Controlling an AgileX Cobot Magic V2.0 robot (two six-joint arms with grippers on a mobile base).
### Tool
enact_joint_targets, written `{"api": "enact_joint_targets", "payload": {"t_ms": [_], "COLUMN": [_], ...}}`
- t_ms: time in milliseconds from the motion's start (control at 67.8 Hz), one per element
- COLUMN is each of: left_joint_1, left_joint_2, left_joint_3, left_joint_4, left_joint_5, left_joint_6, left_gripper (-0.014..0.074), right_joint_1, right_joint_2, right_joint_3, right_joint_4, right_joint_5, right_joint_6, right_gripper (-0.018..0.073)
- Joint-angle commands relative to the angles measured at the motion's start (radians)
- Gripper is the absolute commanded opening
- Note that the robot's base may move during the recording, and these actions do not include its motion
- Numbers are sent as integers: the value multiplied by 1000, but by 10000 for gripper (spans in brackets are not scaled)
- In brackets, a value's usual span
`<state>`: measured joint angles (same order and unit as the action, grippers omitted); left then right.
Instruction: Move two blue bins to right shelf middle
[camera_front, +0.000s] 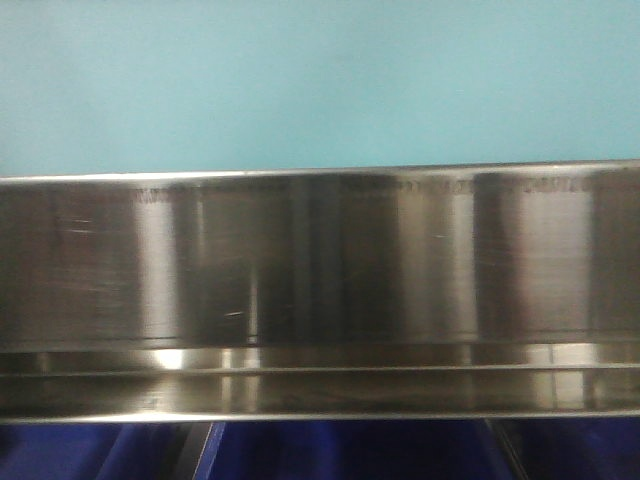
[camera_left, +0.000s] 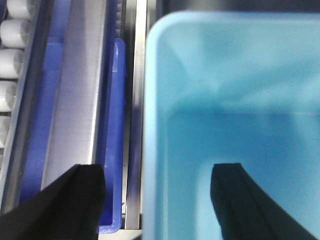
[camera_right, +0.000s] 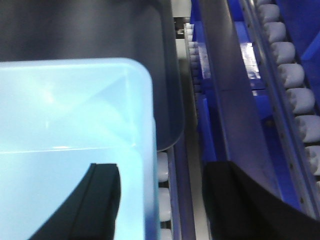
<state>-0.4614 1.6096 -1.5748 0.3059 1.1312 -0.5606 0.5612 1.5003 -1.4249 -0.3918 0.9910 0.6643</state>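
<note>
Low in each wrist view, spread astride opposite side walls of the blue bin (camera_left: 225, 75): left gripper (camera_left: 159, 172) and right gripper (camera_right: 161, 170), pinching nothing, probably so placed to carry both ends level. Farther off, filling the front view's upper part just behind the steel shelf lip (camera_front: 320, 260).

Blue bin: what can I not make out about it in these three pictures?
- Front view: the frame edges cut off the blue bin, and the steel shelf lip hides its base.
- Left wrist view: the bin's rim is blurred, too near the lens; the left pincer covers part of its floor.
- Right wrist view: the right pincer covers part of the bin's inside.
- No view shows whether this is one bin or two stacked.
</note>
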Motion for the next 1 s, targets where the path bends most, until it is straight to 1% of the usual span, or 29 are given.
{"api": "enact_joint_targets", "payload": {"t_ms": [0,162,369,516,634,678,767,840,929,988], "left_joint_1": [1,1,-1,-1,-1,-1,-1,-1,-1,-1], "left_joint_2": [13,11,-20,-59,-88,-94,-107,-114,-121,-121], "left_joint_3": [0,0,0,0,0,0,0,0,0,0], "left_joint_4": [-19,-19,-20,-20,-23,-30,-37,-63,-130,-162], "left_joint_5": [7,11,44,89,90,90,90,90,90,90], "left_joint_6": [5,7,7,7,20,33,33,38,64,64], "left_gripper": [361,361,361,361,361,361,361,361,361,361], "right_joint_1": [-4,-4,-3,-3,-1,7,31,59,94,112], "right_joint_2": [4,2,-48,-91,-122,-132,-143,-146,-146,-146], "right_joint_3": [-5,-7,-29,-42,-42,-42,-42,-42,-42,-42], "right_joint_4": [2,2,2,6,29,42,48,48,48,55], "right_joint_5": [-5,-2,14,97,144,162,203,230,230,230], "right_joint_6": [-1,-1,-1,-1,-3,-12,-14,-14,-14,-14], "right_gripper": [268,268,268,268,268,268,268,268,268,268]}}
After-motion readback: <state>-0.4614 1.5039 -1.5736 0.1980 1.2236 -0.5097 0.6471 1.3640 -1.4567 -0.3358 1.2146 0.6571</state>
